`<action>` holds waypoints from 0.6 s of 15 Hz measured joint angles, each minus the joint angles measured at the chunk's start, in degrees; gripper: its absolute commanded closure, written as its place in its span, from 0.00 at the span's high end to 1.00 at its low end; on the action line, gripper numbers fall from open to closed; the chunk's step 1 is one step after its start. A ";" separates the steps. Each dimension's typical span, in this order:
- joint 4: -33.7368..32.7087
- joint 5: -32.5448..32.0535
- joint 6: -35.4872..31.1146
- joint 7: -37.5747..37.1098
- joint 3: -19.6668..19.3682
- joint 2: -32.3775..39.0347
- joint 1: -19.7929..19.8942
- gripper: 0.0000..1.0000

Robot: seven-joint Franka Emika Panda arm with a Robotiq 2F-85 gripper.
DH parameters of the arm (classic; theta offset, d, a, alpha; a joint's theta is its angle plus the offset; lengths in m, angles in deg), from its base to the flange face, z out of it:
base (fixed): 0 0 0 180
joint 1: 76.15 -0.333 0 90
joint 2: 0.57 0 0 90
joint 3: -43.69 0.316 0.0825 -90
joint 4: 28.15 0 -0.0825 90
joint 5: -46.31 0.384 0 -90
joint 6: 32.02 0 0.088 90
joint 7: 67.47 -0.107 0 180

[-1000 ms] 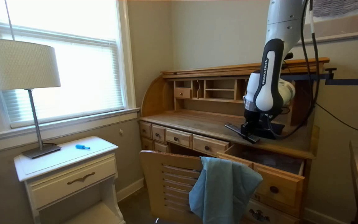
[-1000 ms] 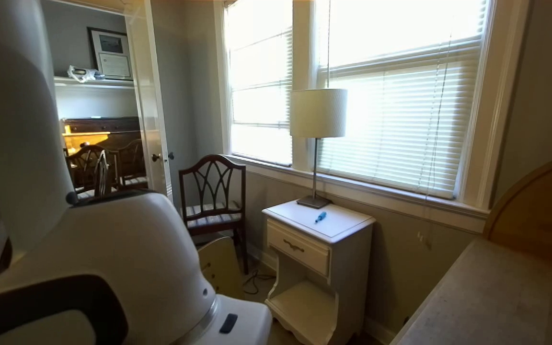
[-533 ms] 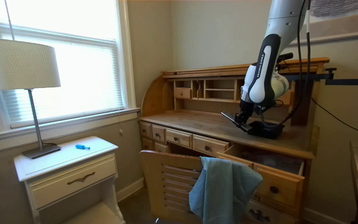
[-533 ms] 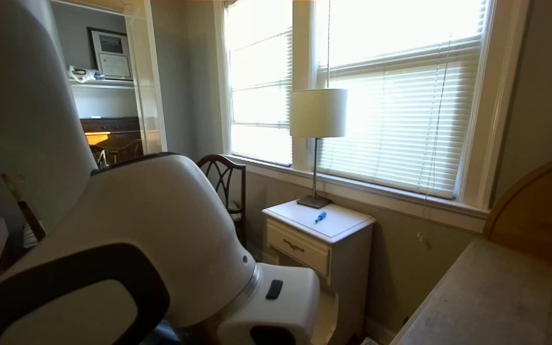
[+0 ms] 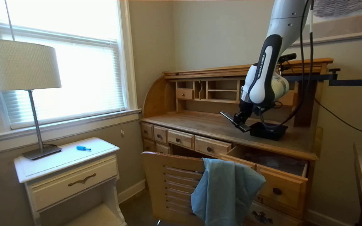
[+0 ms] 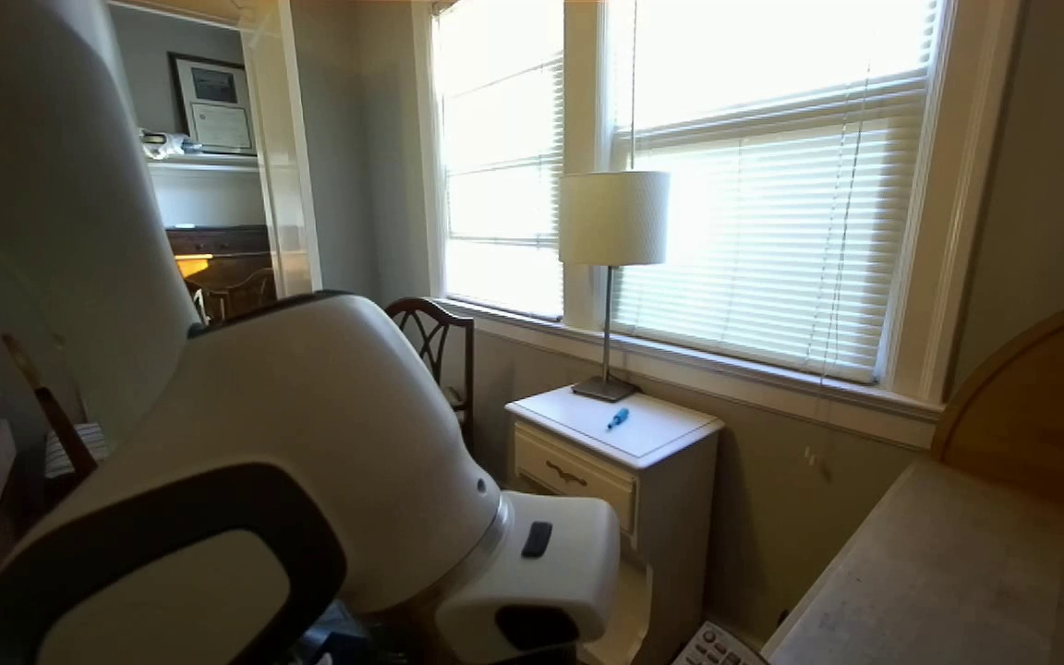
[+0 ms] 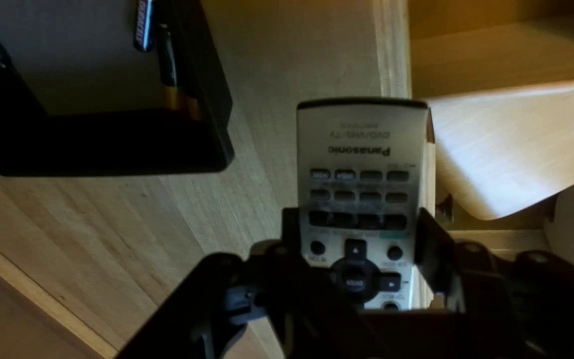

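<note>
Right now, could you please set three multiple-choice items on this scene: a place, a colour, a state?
1. Where is the black tray?
A) On the nightstand
B) On the desk
C) On the windowsill

2. What colour is the cloth over the chair?
A) Pale blue
B) Red
C) Yellow

3. How does the gripper stand?
A) Open and empty
B) Shut on nothing
C) Closed on the remote

1 B: an exterior view shows it there.
2 A: the draped cloth looks pale blue.
3 C: the wrist view shows the remote between the fingers.
</note>
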State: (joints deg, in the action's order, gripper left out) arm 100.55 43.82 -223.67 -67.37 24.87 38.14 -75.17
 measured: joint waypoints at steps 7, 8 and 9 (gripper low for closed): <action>-10.62 -0.71 10.00 3.27 11.93 0.20 13.30 0.31; -12.84 -0.78 13.78 5.30 14.97 0.23 16.68 0.31; -14.99 -0.78 17.31 7.12 17.28 0.30 19.34 0.31</action>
State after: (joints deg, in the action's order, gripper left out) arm 85.56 43.04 -206.36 -60.25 42.16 38.43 -55.83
